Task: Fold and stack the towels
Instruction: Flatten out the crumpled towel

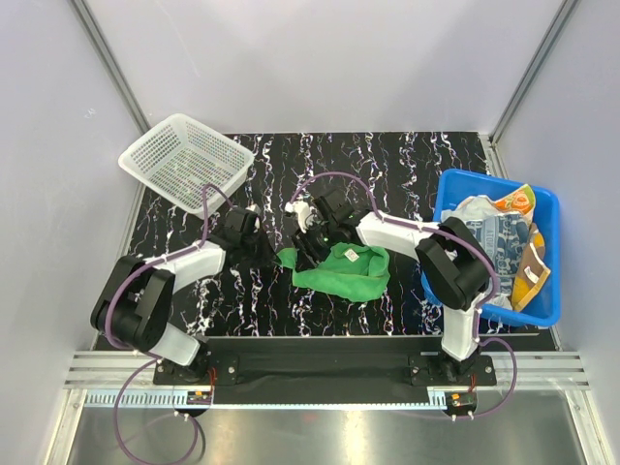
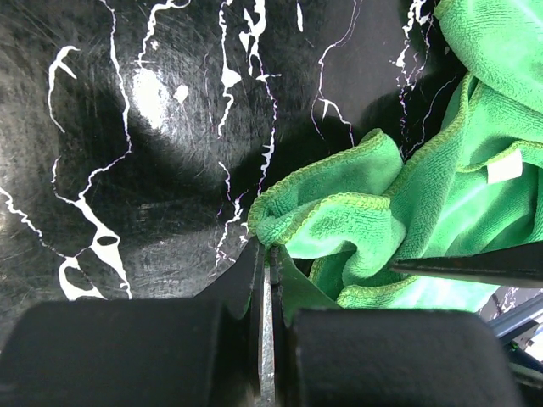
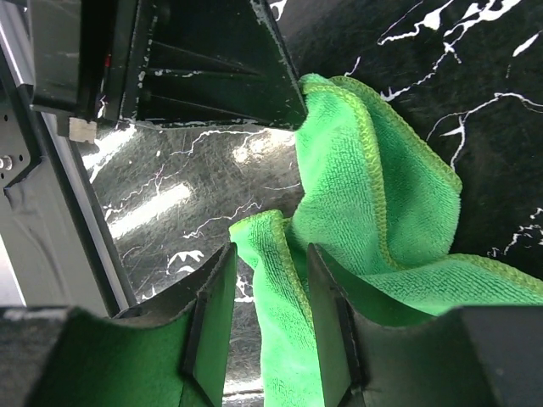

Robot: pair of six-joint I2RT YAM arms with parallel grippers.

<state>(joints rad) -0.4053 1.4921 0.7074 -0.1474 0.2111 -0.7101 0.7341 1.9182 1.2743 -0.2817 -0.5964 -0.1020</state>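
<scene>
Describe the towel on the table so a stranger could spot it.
On the black marbled table, look between the white basket and the blue tub. The green towel lies crumpled there, plain and alone; the printed cloths sit in the tub.

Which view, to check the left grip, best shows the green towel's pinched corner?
Left wrist: close up, the left gripper is shut on the green towel at a corner. The top view shows it tiny beside the arms; the right wrist shows another fold inside the right gripper.

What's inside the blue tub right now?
Crumpled together: an orange printed towel, a navy patterned towel, a yellow-brown towel. The tub floor and anything beneath them are covered.
</scene>
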